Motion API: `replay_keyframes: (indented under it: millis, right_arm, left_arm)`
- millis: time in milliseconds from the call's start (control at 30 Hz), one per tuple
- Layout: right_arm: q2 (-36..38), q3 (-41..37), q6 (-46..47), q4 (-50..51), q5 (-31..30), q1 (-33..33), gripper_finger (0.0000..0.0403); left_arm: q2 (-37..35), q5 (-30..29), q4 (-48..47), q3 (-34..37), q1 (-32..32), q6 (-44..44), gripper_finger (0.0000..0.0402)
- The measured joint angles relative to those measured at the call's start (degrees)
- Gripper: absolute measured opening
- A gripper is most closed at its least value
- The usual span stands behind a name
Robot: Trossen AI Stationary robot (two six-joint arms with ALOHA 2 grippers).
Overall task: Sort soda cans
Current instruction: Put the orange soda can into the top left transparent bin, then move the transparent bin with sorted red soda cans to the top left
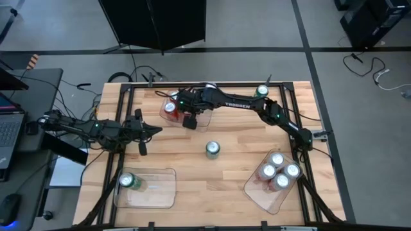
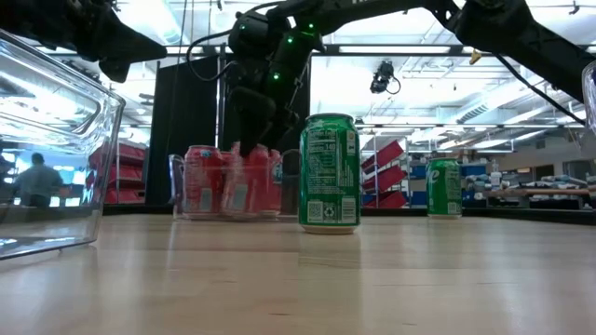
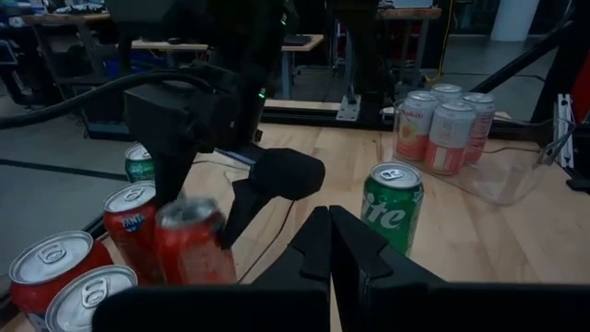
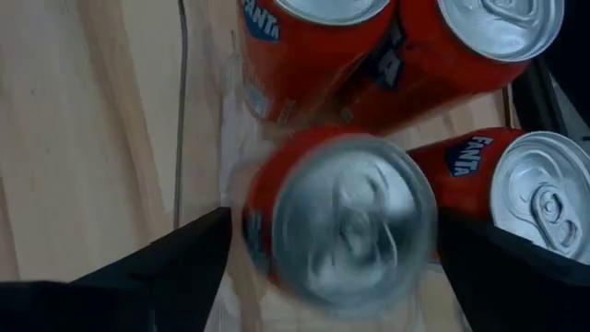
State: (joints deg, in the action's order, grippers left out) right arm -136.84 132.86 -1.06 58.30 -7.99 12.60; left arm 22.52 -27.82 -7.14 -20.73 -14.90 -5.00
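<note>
My right gripper [image 1: 188, 120] hangs open over the clear far-left tray [image 1: 166, 114], which holds red soda cans [image 4: 323, 37]. One red can [image 4: 341, 221] shows blurred between its two fingers [image 4: 175, 263]; in the left wrist view this can [image 3: 189, 244] leans among the other red ones. A green can [image 1: 212, 149] stands on its base mid-table. Another green can [image 1: 261, 90] stands at the far edge. My left gripper [image 1: 154, 130] waits shut at the table's left. My right gripper comes slanting down from above, with one finger on each side of the blurred red can's wall [image 4: 263, 212]. I cannot tell whether either finger touches the can. The can leans beside the other red cans in the tray.
A clear tray [image 1: 157, 192] at the near left holds one green can [image 1: 127, 181]. A clear tray [image 1: 257, 192] at the near right holds several silver-white cans [image 1: 278, 172]. Bare wood lies around the middle green can. A laptop and cables sit beyond the left edge.
</note>
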Motion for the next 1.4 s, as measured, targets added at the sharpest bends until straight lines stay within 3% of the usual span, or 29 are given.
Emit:
replay_keyframes:
  millis: [300,467,600,833,900,1133,1400]
  right_arm:
    - [0.0,0.2,-3.3,-1.3,0.0,-1.1,0.0363]
    - [1.9,1.8,-6.1,2.0,0.0,-2.2,0.0340]
    - [6.1,2.1,-6.5,9.2,0.0,-2.5,0.0265]
    - [11.0,0.8,-6.5,21.7,0.0,-1.6,0.0046]
    - [11.3,-1.4,-6.4,22.4,0.1,-0.3,0.0014]
    - [11.5,-10.7,-5.3,20.0,0.3,4.7,0.0006]
    - [11.4,-19.4,-5.4,11.3,6.5,7.8,0.0001]
  left_arm:
    - [0.0,0.0,-0.1,0.0,0.0,-0.2,0.0000]
    - [0.0,0.0,-0.1,0.0,0.0,-0.3,0.0003]
    - [0.0,0.0,0.0,0.0,0.0,-1.7,0.0004]
    - [0.0,0.0,-0.1,0.0,0.0,-1.7,0.0003]
    - [0.0,0.0,-0.1,0.0,0.0,-1.7,0.0003]
    - [0.0,3.2,-0.3,0.0,0.0,-3.2,0.0003]
    - [0.0,3.5,-1.0,0.0,0.0,-3.2,0.0003]
